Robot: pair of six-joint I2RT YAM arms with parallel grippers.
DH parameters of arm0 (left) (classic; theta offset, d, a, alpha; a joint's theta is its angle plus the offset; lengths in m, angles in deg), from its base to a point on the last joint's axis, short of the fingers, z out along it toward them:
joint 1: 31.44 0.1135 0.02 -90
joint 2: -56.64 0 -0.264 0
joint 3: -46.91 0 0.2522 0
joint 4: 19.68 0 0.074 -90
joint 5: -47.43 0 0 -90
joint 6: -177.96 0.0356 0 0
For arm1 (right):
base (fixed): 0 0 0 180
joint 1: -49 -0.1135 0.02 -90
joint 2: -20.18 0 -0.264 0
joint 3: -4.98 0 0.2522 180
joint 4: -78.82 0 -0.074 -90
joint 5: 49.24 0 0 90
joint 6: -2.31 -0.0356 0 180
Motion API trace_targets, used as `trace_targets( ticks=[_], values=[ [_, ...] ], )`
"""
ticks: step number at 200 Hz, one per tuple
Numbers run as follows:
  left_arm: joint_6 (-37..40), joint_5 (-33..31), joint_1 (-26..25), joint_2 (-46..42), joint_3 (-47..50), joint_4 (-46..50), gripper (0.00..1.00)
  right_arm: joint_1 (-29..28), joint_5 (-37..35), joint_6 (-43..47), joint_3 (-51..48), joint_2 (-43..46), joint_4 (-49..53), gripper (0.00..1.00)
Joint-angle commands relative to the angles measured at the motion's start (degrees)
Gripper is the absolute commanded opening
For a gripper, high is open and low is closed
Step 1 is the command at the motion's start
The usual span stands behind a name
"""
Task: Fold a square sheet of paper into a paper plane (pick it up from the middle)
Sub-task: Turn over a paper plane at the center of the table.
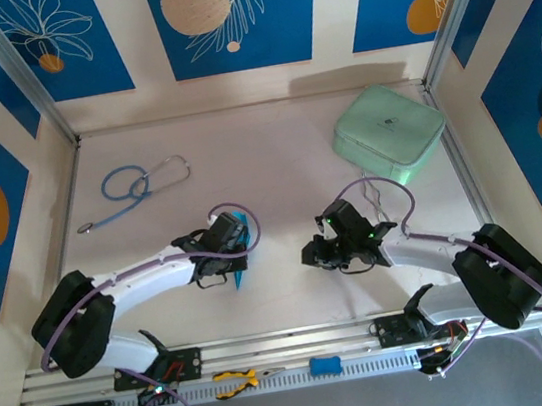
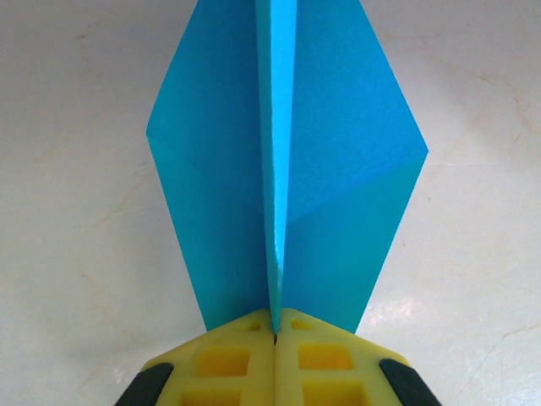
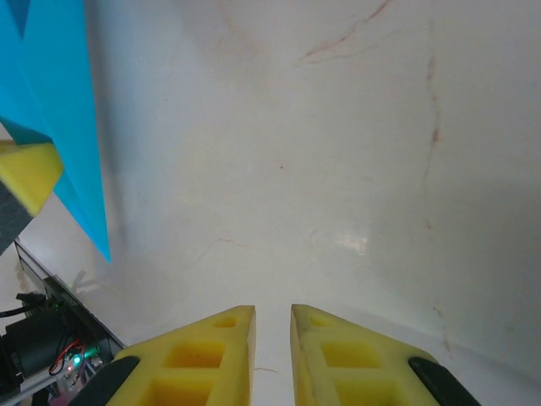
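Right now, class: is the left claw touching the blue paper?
Touching. The left wrist view shows the left claw shut on the blue paper, clamping its centre fold at the near end.

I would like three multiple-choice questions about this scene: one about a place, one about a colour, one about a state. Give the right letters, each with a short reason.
1. Where on the table does the green case lie?
A) far right
B) far left
C) between the two grippers

2. What colour is the folded paper in the left gripper?
A) red
B) blue
C) white

3. How does the right gripper stand?
A) shut on the paper
B) slightly open, holding nothing
C) shut on the case

Answers:
1 A: the top view shows it at the back on the right.
2 B: the left wrist view shows bright blue wings pinched in shut jaws.
3 B: a narrow empty gap shows between its jaws.
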Motion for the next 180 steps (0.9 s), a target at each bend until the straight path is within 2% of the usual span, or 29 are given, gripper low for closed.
trace_targets(
  ticks=[1,104,180],
  values=[
    [-1.37,-0.26,-0.48,0.86,0.33,0.54,0.0,-0.51,2.48,1.15,1.66,-1.19,-1.7,0.2],
    [-0.84,2.24,-0.64,3.67,0.61,-0.95,0.05,-0.92,3.45,0.97,1.94,-3.1,-2.06,0.21],
    [-0.4,1.14,-0.61,3.5,0.16,0.38,0.12,-0.82,3.41,0.8,1.85,-3.39,-1.96,0.21]
  ],
)
